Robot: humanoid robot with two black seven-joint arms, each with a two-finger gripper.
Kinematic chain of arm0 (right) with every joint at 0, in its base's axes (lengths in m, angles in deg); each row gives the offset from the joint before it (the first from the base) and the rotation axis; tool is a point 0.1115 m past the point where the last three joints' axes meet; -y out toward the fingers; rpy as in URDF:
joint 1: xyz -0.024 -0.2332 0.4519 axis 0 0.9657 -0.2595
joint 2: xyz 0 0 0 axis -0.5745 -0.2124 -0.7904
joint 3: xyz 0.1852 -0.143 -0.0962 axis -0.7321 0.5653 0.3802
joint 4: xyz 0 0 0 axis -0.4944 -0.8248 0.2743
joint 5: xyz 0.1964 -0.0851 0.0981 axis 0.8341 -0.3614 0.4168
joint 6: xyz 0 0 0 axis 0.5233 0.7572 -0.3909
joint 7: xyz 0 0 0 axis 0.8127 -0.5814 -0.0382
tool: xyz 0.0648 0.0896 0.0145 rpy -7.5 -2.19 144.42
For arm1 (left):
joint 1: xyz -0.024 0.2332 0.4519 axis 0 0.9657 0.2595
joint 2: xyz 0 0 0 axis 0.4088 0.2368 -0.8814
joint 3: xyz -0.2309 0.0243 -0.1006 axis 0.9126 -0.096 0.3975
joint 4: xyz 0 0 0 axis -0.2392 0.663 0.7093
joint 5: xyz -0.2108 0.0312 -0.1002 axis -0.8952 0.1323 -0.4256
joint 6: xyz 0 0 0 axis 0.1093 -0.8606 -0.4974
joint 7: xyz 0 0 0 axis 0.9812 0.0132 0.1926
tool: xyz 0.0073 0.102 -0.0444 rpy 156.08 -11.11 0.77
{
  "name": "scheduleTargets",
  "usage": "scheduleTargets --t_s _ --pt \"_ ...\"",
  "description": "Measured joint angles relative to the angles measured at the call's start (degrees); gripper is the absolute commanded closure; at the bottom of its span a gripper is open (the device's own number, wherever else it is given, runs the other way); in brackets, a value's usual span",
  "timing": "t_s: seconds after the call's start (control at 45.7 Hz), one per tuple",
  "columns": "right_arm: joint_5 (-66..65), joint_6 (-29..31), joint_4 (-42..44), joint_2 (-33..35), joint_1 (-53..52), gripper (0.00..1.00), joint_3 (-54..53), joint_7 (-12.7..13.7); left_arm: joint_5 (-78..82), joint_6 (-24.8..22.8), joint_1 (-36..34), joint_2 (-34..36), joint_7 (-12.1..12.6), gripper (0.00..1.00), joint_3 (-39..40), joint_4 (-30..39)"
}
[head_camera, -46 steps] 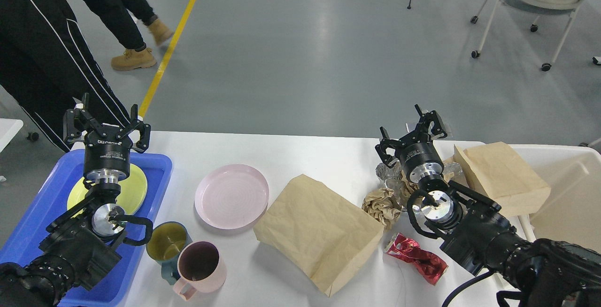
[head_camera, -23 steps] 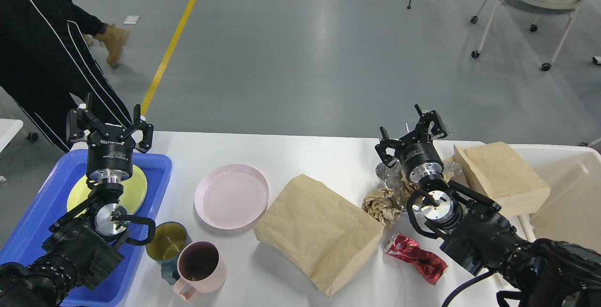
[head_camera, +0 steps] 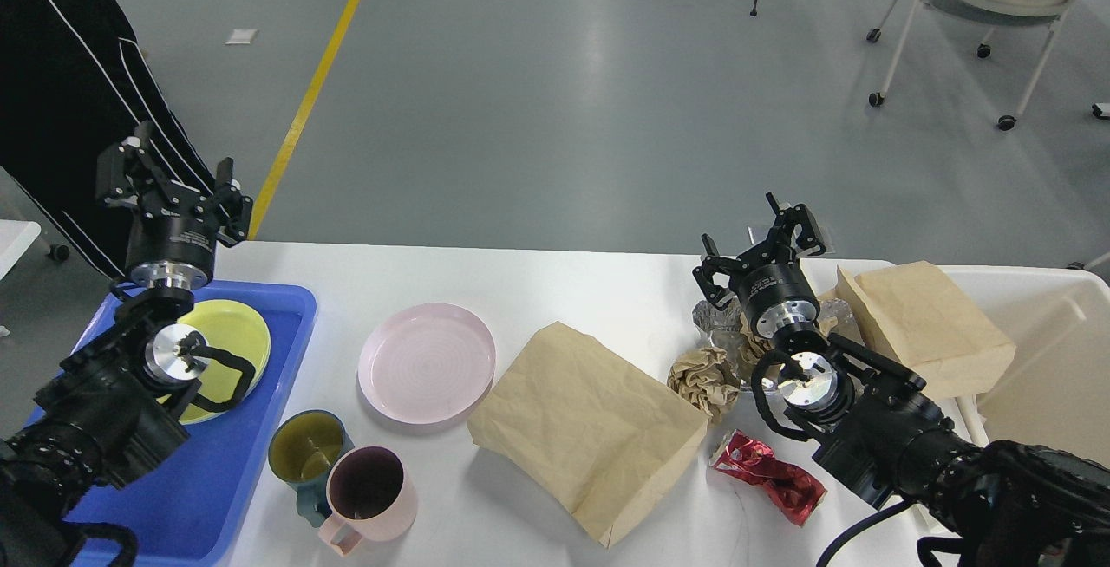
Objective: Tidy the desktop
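1. My left hand (head_camera: 165, 190) has risen and pulled back off the blue tray (head_camera: 260, 428) since a second ago; its fingers are spread and empty, and the yellow plate (head_camera: 227, 337) lies in that tray.
2. My right hand (head_camera: 761, 250) has not moved: fingers apart, holding nothing, above the crumpled brown paper (head_camera: 707, 376).
3. The counter (head_camera: 538, 281) stretches right from the tray, carrying the pink plate (head_camera: 427, 361), two mugs, paper bags and a red wrapper (head_camera: 767, 473).
4. I judge one plate stowed; the pink plate looks next.
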Motion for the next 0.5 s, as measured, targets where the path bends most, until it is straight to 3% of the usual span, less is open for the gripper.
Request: scheduleTargets --t_s 0.153,0.35,0.504 --pt "0.00 0.00 0.00 0.00 0.01 0.00 0.00 0.00 0.56 4.45 -6.56 2.01 0.00 0.03 -16.27 -0.03" --pt "0.00 0.00 0.00 0.00 0.09 0.00 0.00 0.00 0.60 4.53 -16.96 5.13 0.00 0.03 -42.95 0.04" --pt "0.00 0.00 0.04 0.00 0.09 0.00 0.00 0.00 0.60 4.42 -25.29 5.49 0.00 0.03 -56.61 0.04"
